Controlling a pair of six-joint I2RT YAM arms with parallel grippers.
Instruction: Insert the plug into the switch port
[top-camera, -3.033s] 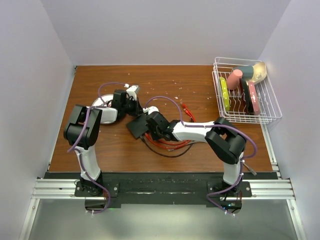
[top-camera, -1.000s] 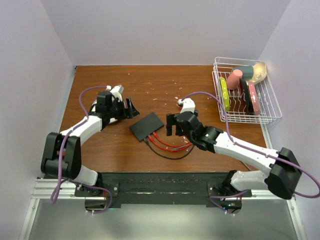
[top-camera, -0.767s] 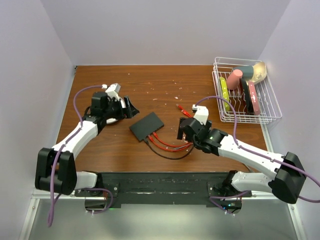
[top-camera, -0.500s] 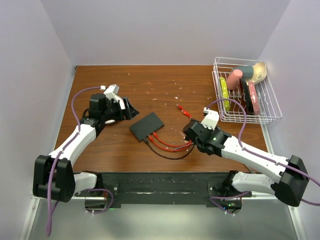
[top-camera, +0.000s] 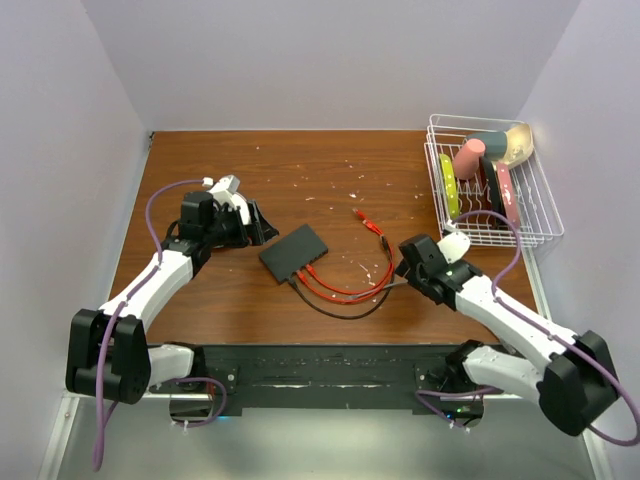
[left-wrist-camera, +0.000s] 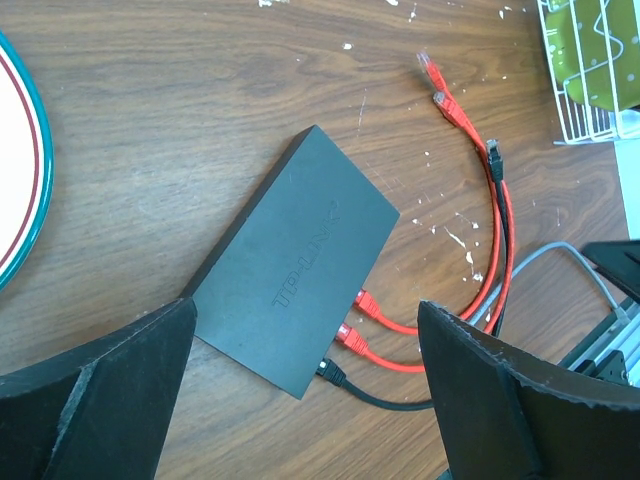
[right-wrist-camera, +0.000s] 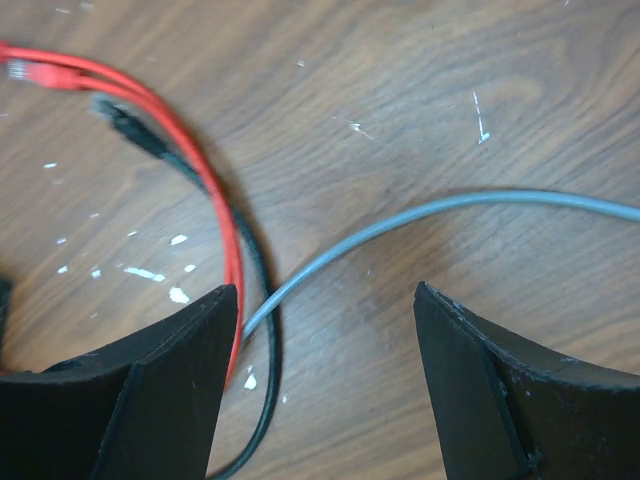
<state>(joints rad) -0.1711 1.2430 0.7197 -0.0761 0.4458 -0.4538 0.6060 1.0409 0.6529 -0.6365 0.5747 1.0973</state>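
Three plugs (left-wrist-camera: 350, 338) at switch (left-wrist-camera: 300, 260) edge, seating unclear | plate (left-wrist-camera: 15, 200) cut off

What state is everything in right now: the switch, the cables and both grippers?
switch: flat on the table, three plugs seated.
red cables: two, one end each in the switch, far ends loose.
black cable: one end plugged in, far end loose.
grey cable: lying loose, plug by the red cables.
left gripper: open, empty.
right gripper: open, straddling the grey cable.

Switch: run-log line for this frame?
flat matte-black switch box: three cables plugged | left claw: open, empty | right claw: open over grey cable
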